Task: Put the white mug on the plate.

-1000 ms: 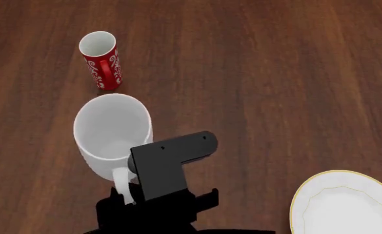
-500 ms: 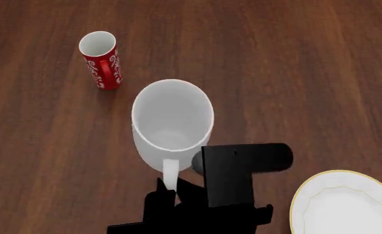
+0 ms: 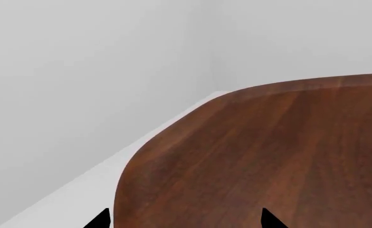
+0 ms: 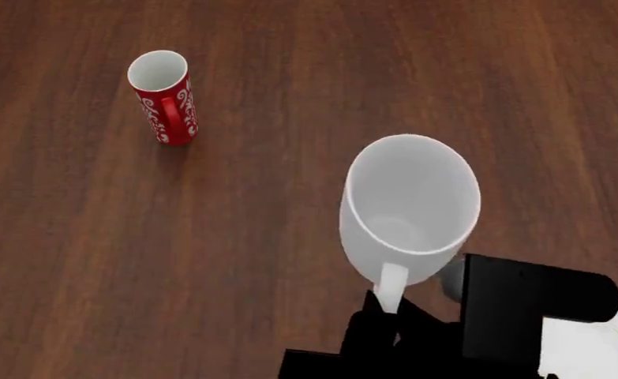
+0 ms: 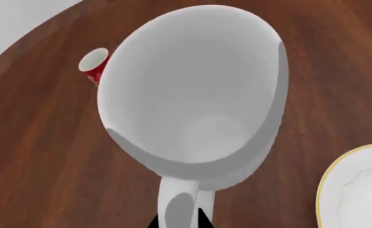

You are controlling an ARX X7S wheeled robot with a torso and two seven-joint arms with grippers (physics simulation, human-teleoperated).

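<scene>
Above the dark wood worktop (image 4: 287,79), the right claw (image 4: 384,314) is closed on the loop handle of the white mug (image 4: 409,205), carrying it clear of the surface and tilted, near the plate (image 5: 357,190), whose gold-edged rim shows just beside the arm. The glossy, rigid cylinder looks slippery and breakable; a pinch on the thin handle likely lets it swing, so a slow, level set-down seems wise. A slimmer red mug (image 4: 163,96) with white swirls stands upright well apart. The left claw (image 3: 184,219) shows only two black fingertips, spread apart with nothing between them, over the worktop's rounded corner.
</scene>
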